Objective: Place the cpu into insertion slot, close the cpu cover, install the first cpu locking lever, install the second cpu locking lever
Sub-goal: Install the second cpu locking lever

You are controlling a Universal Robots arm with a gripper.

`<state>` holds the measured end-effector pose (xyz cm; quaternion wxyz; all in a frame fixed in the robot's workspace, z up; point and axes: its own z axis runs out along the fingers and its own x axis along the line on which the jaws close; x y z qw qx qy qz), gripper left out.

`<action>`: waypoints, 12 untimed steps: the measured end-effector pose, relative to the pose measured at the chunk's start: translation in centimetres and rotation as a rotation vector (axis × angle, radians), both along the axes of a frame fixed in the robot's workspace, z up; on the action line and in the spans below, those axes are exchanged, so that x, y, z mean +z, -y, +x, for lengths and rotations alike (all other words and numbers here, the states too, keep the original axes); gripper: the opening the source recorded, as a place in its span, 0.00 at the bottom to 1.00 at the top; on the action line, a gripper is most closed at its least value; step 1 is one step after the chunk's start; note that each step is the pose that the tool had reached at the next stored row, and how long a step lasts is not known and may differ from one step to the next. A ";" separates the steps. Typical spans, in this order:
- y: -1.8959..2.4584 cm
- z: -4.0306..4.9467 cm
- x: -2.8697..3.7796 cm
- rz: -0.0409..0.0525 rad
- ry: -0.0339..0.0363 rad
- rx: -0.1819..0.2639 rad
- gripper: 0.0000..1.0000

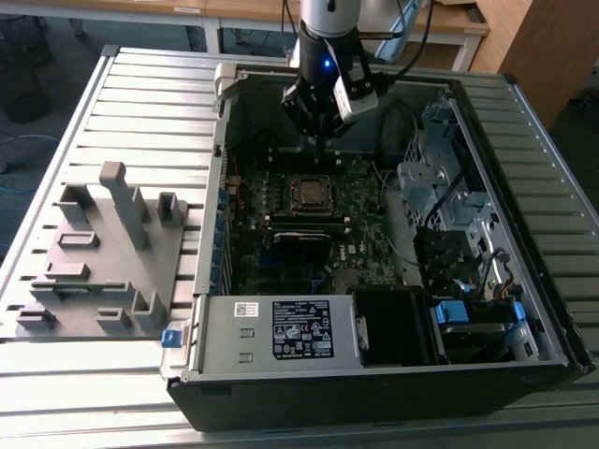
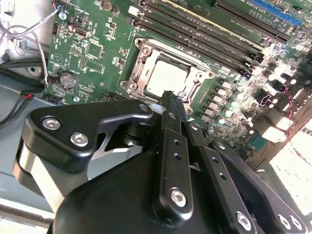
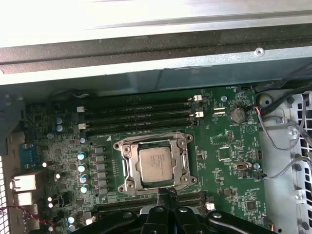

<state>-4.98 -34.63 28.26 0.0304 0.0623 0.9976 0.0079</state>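
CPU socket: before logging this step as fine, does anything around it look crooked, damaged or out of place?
Nothing stands out. The cpu sits square and flat in the insertion slot, with the cpu cover lying level around it. The gripper is beside the socket, touching nothing.

The pincer (image 2: 168,100) is matte black: flat linkage bars pinned with silvery hex-socket screws, narrowing to slim black fingers (image 2: 171,109). Behind it sits a silvery band on the black wrist housing. In the exterior view, the arm (image 1: 329,19) above is pale grey with a blue light and, apparently, a white block clipped alongside.
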 end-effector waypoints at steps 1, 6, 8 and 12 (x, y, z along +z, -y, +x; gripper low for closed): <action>0.00 0.00 -0.06 0.0002 0.0001 0.000 0.10; 0.00 0.00 -0.40 -0.0003 -0.0002 0.000 0.10; 0.00 0.00 -0.47 -0.0004 -0.0002 0.000 0.10; 0.00 0.00 -0.48 -0.0003 -0.0002 0.000 0.10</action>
